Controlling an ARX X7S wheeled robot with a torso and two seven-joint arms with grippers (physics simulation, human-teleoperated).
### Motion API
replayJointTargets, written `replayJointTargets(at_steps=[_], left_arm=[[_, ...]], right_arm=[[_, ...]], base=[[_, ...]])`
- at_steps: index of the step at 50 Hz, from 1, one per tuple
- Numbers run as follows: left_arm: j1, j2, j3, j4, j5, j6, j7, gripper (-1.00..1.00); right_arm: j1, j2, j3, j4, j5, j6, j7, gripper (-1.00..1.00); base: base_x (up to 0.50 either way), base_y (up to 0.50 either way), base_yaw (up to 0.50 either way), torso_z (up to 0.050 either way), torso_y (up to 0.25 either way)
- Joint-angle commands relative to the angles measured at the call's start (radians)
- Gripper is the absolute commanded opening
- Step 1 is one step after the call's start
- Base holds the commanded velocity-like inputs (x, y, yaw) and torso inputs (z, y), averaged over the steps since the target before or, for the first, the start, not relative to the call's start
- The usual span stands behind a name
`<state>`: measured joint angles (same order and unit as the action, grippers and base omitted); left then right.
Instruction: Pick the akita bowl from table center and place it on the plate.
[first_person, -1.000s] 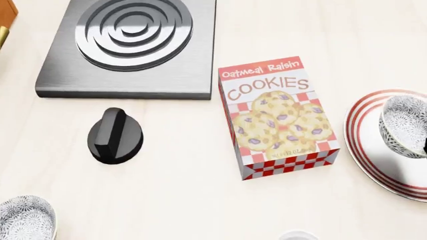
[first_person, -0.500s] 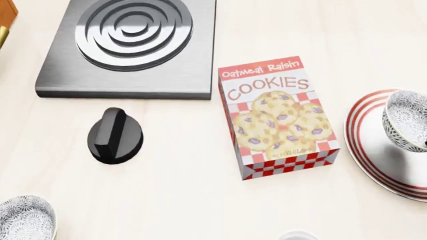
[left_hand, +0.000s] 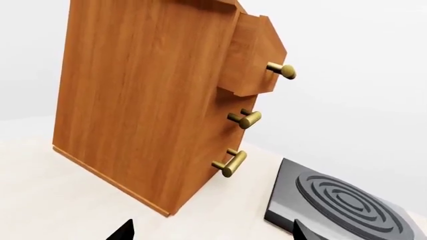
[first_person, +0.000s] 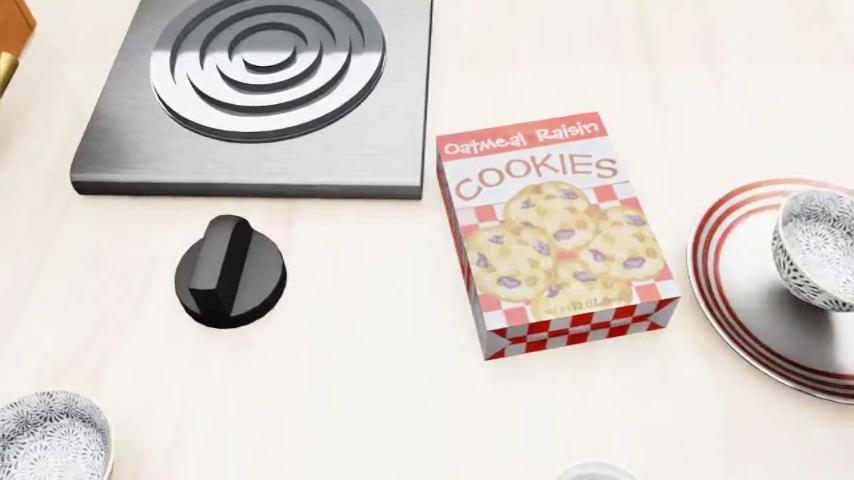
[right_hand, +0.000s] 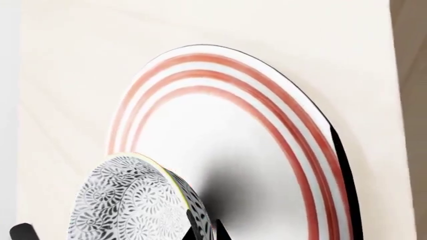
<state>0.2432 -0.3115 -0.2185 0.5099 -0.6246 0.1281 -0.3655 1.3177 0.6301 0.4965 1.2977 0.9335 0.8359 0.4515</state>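
Since the earlier head frame the akita bowl (first_person: 818, 248) has slid a little toward the right edge of the frame, over the plate (first_person: 747, 300); everything else on the desk (first_person: 374, 400) sits as before. It is now at the right edge of the head view, cut off by the frame, above the plate's white middle with a grey shadow under it. Whether it touches the plate cannot be told.

From the right wrist, the bowl (right_hand: 137, 200) fills the lower left, tilted, its speckled side and rim toward the camera, with the plate (right_hand: 293, 145) and its red rings behind. Dark tips of the right gripper (right_hand: 113, 234) show close together on the bowl's rim at the middle of the bottom edge, apparently clasping it.

Left of the plate stands a cookie box (first_person: 554, 235) at frame centre, a black knob (first_person: 230, 270) further left, and a burner (first_person: 260, 85) at upper left. A second speckled bowl (first_person: 47, 438) lies at the lower left corner.

From the left wrist, a wooden cabinet (left_hand: 147, 100) with brass handles is seen. Only two dark tips of the left gripper (left_hand: 210, 232) show, set wide apart, grasping nothing.
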Motion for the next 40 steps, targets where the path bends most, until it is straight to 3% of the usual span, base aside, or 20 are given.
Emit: replayJointTargets(at_steps=[1, 11, 21, 40], left_arm=[[0.005, -0.003, 0.000, 0.004, -0.003, 0.004, -0.002, 1.00], [0.006, -0.004, -0.002, 0.004, -0.009, 0.006, -0.006, 1.00], [0.011, -0.003, -0.001, 0.002, -0.009, 0.013, -0.004, 1.00], [0.019, -0.007, 0.004, 0.008, -0.007, 0.021, -0.003, 1.00]], right_arm=[[0.009, -0.004, 0.030, -0.003, -0.013, -0.017, -0.005, 1.00], [-0.053, -0.024, 0.105, -0.136, 0.056, 0.023, 0.071, 1.00], [-0.191, -0.101, 0.243, -0.497, 0.195, 0.044, 0.137, 1.00], [-0.281, -0.164, 0.256, -0.879, 0.323, 0.166, 0.132, 1.00]], base=[[0.00, 0.00, 0.00, 0.000, 0.000], [0.00, 0.00, 0.00, 0.000, 0.000], [0.00, 0.00, 0.00, 0.000, 0.000], [0.00, 0.00, 0.00, 0.000, 0.000]])
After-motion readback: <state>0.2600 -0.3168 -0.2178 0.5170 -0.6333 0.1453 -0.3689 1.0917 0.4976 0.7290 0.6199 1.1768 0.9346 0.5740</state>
